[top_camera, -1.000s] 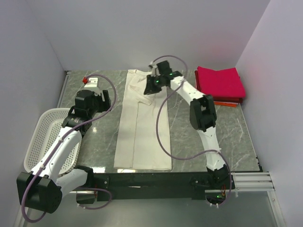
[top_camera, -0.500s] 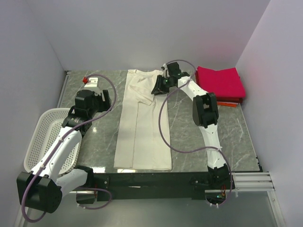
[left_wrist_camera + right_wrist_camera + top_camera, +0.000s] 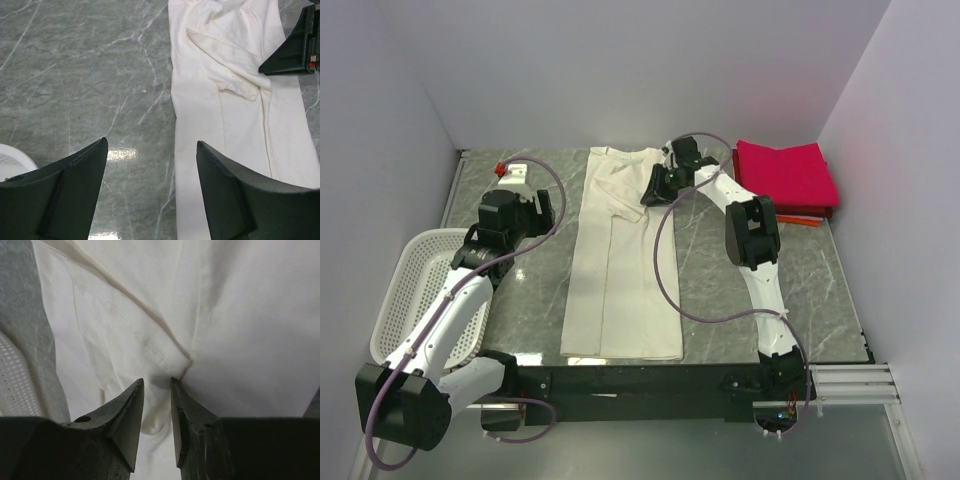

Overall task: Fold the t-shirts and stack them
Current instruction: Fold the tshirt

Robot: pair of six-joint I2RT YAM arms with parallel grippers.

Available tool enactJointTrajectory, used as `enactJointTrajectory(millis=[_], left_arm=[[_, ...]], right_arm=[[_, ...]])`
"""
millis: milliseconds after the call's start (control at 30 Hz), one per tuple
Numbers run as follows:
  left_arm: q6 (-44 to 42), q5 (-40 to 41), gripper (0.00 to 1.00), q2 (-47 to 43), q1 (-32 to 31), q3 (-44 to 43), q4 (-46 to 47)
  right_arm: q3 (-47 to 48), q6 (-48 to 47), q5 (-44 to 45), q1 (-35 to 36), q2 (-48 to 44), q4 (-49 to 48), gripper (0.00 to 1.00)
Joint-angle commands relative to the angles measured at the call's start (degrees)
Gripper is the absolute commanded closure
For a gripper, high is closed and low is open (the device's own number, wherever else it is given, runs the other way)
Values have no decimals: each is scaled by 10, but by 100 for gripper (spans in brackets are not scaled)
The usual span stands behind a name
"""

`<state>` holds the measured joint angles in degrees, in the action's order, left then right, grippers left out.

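Observation:
The cream-white t-shirt (image 3: 620, 260) lies flat in a long narrow strip down the middle of the table, collar at the far end. A sleeve (image 3: 225, 60) is folded in across its upper part. My right gripper (image 3: 652, 190) hangs low over the shirt's far right part. Its jaws (image 3: 156, 380) stand a narrow gap apart just behind the sleeve hem (image 3: 145, 340), with nothing clearly pinched. My left gripper (image 3: 151, 141) is open and empty above bare table, left of the shirt. The folded crimson-pink shirt (image 3: 785, 172) lies on the orange-red one (image 3: 800, 218) at the back right.
A white perforated basket (image 3: 415, 290) sits at the left edge, beside the left arm, and it also shows in the right wrist view (image 3: 12, 375). A small white piece with a red tip (image 3: 510, 170) shows at the back left. Walls close in the back and both sides.
My right gripper has moved lower and slightly right over the shirt's far right part. The left arm has not moved.

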<state>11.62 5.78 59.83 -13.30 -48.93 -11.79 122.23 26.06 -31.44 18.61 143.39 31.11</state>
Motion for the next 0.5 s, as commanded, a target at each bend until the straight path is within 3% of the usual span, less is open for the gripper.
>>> enactJointTrajectory(millis=[0, 467], left_arm=[[-5, -9, 23, -4, 3, 1, 22], [-5, -9, 23, -7, 4, 4, 23]], right_arm=[[-14, 7, 18, 0, -41, -12, 64], [-36, -1, 40, -4, -70, -25, 61]])
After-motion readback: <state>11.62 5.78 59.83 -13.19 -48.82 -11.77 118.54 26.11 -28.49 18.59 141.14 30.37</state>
